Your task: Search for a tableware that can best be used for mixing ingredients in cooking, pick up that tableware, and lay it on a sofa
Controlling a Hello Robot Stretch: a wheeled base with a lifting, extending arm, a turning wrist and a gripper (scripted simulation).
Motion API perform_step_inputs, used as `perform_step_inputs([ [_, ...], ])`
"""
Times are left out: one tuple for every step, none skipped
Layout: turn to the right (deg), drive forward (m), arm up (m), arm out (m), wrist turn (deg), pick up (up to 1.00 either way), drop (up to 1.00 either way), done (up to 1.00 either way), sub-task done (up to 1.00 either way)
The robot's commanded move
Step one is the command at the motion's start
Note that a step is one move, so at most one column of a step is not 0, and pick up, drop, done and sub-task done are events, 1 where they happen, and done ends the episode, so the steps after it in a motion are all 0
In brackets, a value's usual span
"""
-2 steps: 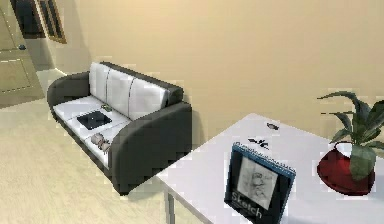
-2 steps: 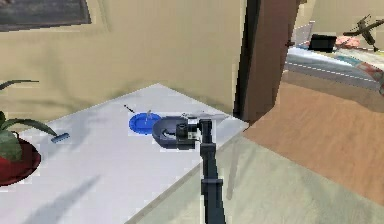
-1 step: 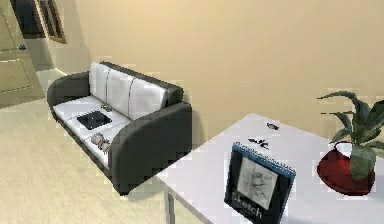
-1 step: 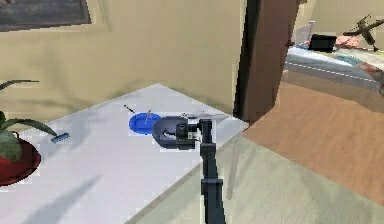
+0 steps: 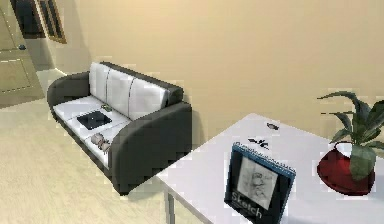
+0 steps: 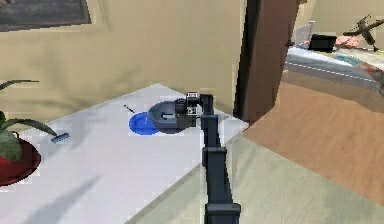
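Fingers (image 6: 179,108) at the end of the dark square arm (image 6: 215,165) sit at the grey round bowl (image 6: 168,113). Because that bowl stands on the white desk (image 6: 110,170) right there, I cannot tell whether they hold anything. As I read it, the search is done and the reach is made. The lift, the drive and the laying down are not yet done.

Along the desk in the arm side view, left to right, come a leafy plant in a round red pot (image 6: 10,160) and a small pale-blue scrap (image 6: 60,138). Next is a flat round blue plate (image 6: 143,123), under or just beside the bowl, I cannot tell which. The bowl itself is near the desk's far corner. Right of it rises a dark brown door frame (image 6: 265,60).

In the forward view the dark grey sofa with white cushions (image 5: 150,140) stands against the beige wall, left of the desk, with a few small dark things on its seat.
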Motion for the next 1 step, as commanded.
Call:
perform_step_inputs([
  [0.0, 0.00, 0.16, 0.00, 0.0, 0.00, 0.00, 0.00, 0.00],
])
